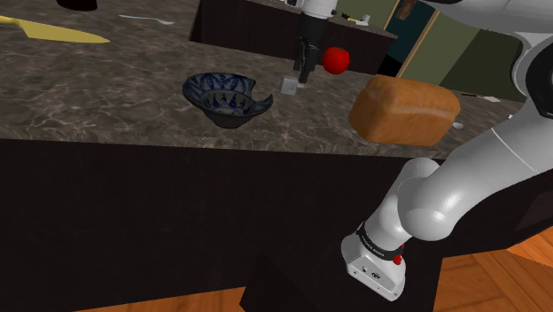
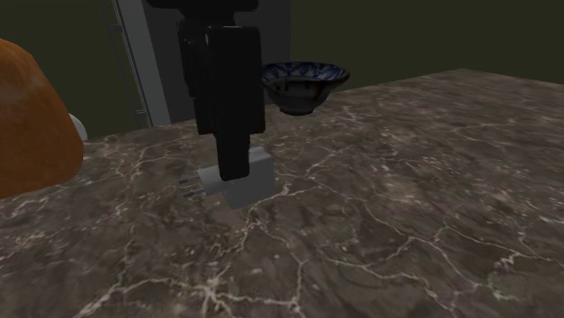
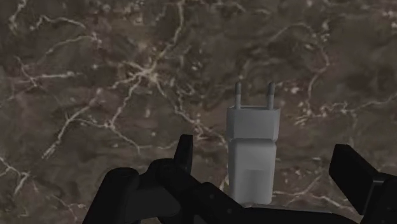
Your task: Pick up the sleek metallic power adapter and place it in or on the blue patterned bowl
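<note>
**Claw released at adapter – nothing being gripped**

Finding the claw (image 3: 262,149) released, its two black fingers (image 3: 184,156) standing well apart and clasping nothing. Seeing the power adapter (image 3: 253,156) lying flat on the dark marbled surface (image 3: 95,76) between those fingers and touching neither. Noting its body showing pale grey, with two prongs (image 3: 238,95) pointing away from the claw.

Checking the second exterior view: claw hanging straight down with one finger reaching to the adapter's own level and covering part of it. Seeing the adapter resting on the surface, not lifted.

Checking the shoulder view: adapter sitting near the bowl (image 1: 226,97), on that view's right of it and apart from it. Recording the bowl standing upright on the same surface, blue-patterned inside and dark outside. Noting a red round object (image 1: 335,59) just beside the claw on that view's right – too small for naming with confidence. Recording a brown bread loaf (image 1: 405,111) farther toward that view's right, well apart from the adapter. Seeing the white arm (image 1: 461,186) rising from the lower right and reaching up and left over the surface.
</note>
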Robot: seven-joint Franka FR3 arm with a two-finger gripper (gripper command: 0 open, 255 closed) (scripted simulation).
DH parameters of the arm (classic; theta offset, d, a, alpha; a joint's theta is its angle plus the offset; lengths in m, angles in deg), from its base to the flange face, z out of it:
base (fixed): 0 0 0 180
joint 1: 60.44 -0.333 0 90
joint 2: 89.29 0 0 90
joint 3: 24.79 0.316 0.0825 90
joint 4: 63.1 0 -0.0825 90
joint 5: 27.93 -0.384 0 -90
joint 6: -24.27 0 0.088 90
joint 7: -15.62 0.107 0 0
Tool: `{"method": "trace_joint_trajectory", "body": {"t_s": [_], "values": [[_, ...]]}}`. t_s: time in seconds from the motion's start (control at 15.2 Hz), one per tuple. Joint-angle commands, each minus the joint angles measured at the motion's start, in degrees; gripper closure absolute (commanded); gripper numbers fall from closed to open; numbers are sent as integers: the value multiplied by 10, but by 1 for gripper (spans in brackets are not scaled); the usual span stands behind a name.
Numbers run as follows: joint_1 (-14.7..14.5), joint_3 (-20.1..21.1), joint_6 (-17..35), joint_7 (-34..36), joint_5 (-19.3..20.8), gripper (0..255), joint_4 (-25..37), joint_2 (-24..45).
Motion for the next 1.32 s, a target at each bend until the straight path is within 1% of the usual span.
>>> {"method": "trace_joint_trajectory", "body": {"t_s": [0.0,0.33,0.86,0.92,1.25], "values": [[-2,-2,11,-11,-1,0,-4,6],[-1,-4,53,-10,1,0,-52,1],[-1,-4,53,-10,1,0,-52,1],[-1,-4,53,-10,1,255,-52,1],[-1,-4,53,-10,1,255,-51,2]]}}
